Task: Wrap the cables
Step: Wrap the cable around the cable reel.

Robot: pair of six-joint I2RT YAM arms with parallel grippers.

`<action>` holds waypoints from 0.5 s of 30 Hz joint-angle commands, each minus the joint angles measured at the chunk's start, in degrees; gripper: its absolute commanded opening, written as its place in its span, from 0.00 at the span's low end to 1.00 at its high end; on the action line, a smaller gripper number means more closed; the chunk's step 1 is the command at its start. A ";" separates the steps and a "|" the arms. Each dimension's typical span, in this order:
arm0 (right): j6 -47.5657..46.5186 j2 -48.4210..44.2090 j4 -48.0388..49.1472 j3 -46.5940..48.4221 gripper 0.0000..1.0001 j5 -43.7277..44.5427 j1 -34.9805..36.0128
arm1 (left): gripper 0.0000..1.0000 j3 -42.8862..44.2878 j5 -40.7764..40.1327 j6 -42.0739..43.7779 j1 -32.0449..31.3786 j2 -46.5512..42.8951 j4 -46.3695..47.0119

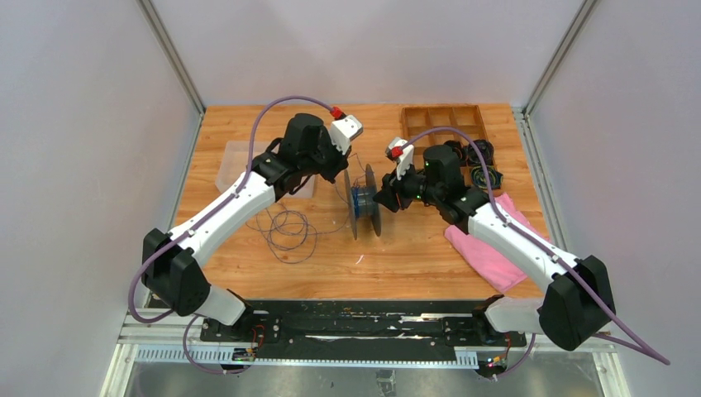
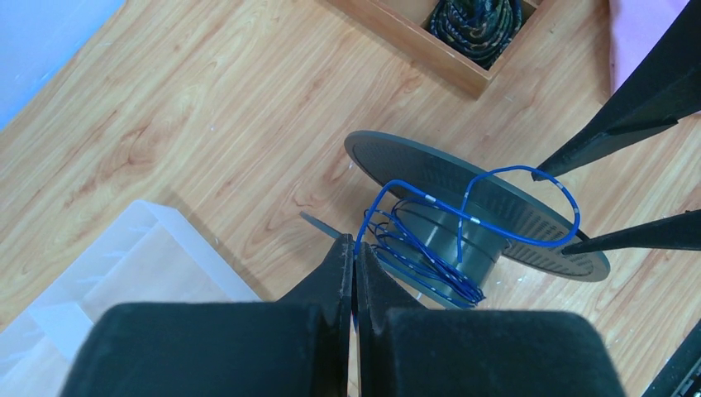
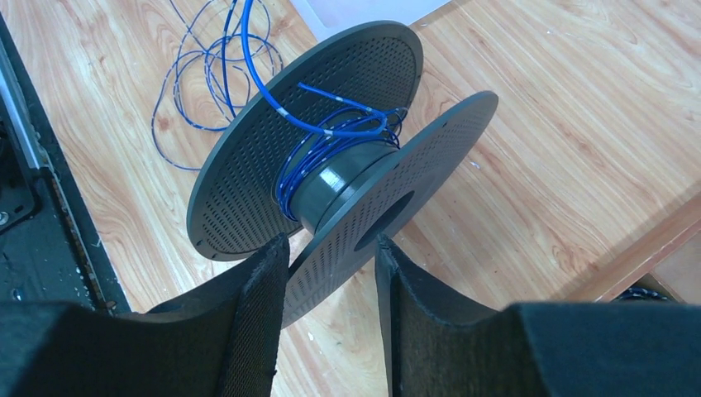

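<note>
Loose loops of the thin blue cable (image 1: 285, 225) lie on the worktop (image 1: 397, 265), left of the middle. A pink cloth (image 1: 484, 256) lies on the right, under the right arm. In the middle a grey spool (image 1: 364, 203) stands on its two discs, with some cable wound round its core. The left hand (image 2: 355, 255) is squeezed tight on the cable, just left of the spool. The right hand (image 3: 329, 248) is partly open, with one finger on each side of the spool's right disc; I cannot tell if it grips. Farther left sits a clear box (image 1: 231, 165). At the far right is a wooden tray (image 1: 442, 116) with black bundles (image 1: 482, 165).
</note>
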 commanded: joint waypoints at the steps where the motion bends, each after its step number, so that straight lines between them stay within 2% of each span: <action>1: -3.42 0.46 -1.65 2.06 0.41 1.57 0.66 | 0.00 1.45 0.55 0.61 -0.34 -2.20 1.63; 15: -9.58 1.90 -4.12 5.19 0.26 -0.01 0.69 | 0.00 -0.23 4.42 4.18 -0.34 -3.00 3.99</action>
